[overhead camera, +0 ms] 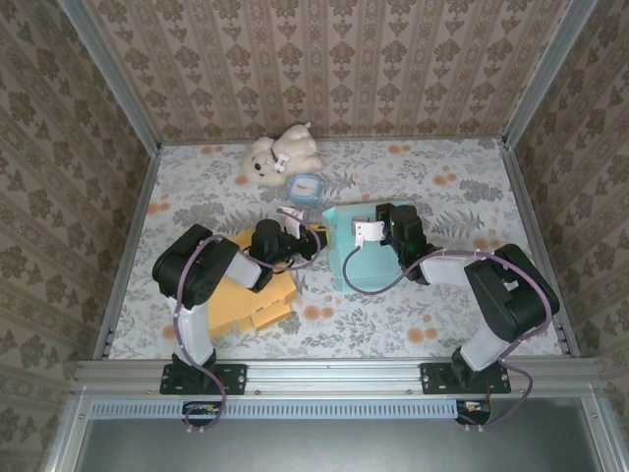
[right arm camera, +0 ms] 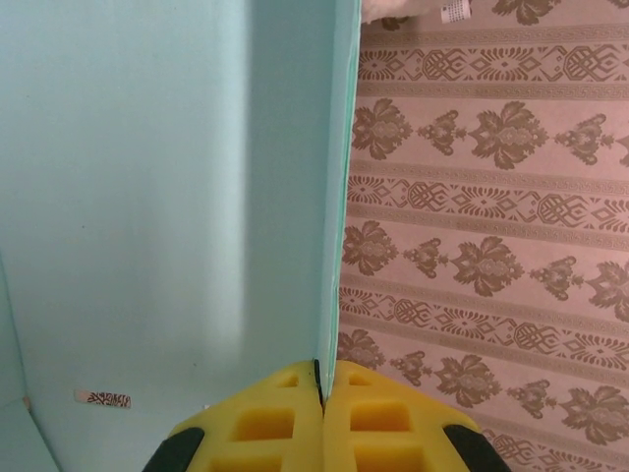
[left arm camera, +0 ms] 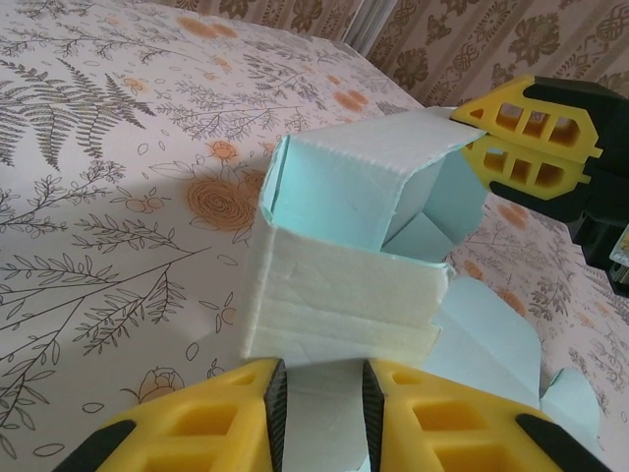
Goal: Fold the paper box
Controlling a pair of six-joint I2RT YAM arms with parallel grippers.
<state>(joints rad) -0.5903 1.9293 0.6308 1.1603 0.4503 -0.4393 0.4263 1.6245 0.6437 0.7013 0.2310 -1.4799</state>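
The light blue paper box (overhead camera: pixel 346 264) stands partly folded at the table's middle. In the left wrist view the paper box (left arm camera: pixel 344 295) shows an open top and a pale near wall. My left gripper (left arm camera: pixel 322 369) sits at the foot of that wall, jaws a little apart, with a flat flap of the box lying in the gap. From above, the left gripper (overhead camera: pixel 316 239) is at the box's left side. My right gripper (right arm camera: pixel 320 372) is shut on the thin edge of a box panel (right arm camera: pixel 147 197). The right gripper (left arm camera: pixel 477 133) pinches the box's far upper corner.
A flat yellow cardboard sheet (overhead camera: pixel 257 300) lies under my left arm. At the back sit a cream teddy bear (overhead camera: pixel 280 154) and a small blue object (overhead camera: pixel 307 184). Patterned walls close in the table (overhead camera: pixel 462 187) on three sides.
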